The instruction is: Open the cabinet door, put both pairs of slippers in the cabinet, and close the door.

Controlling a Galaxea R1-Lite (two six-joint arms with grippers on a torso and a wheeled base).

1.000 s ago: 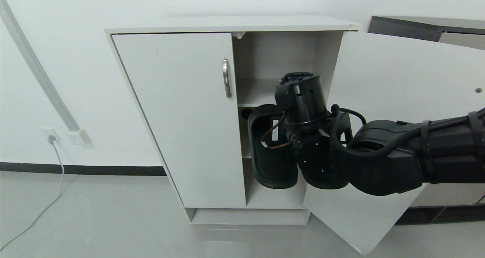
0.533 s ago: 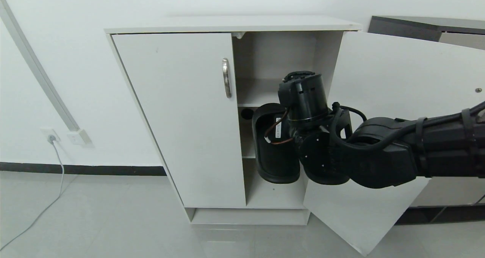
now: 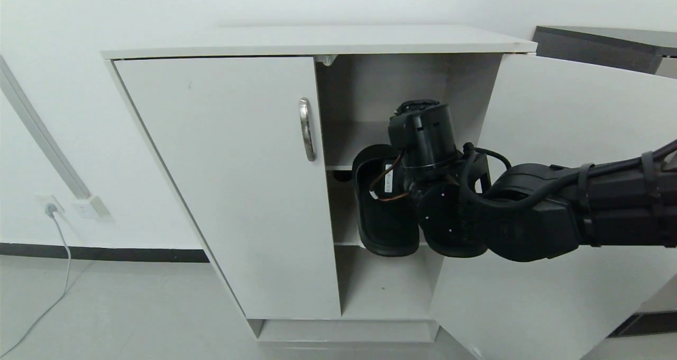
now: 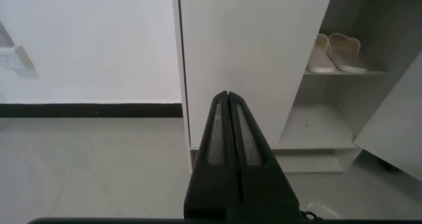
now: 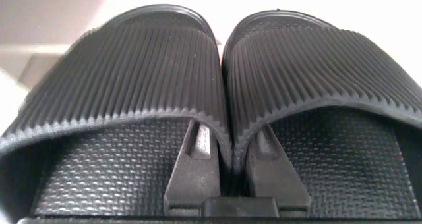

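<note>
Currently right fingers (image 5: 194, 168) clenched on the inner edges of both black slippers (image 3: 383, 212), held upright in front of the open right half of the cabinet (image 3: 317, 40). Pale slippers (image 4: 336, 51) sit on a shelf (image 4: 343, 72) inside; right door (image 3: 555, 138) wide open, left door (image 3: 222, 180) closed. Left fingers (image 4: 217, 138) pressed together, empty, on the near side of the left door, above the floor (image 4: 86, 165).

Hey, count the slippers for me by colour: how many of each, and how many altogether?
black slippers: 2
cream slippers: 2
Total: 4
</note>
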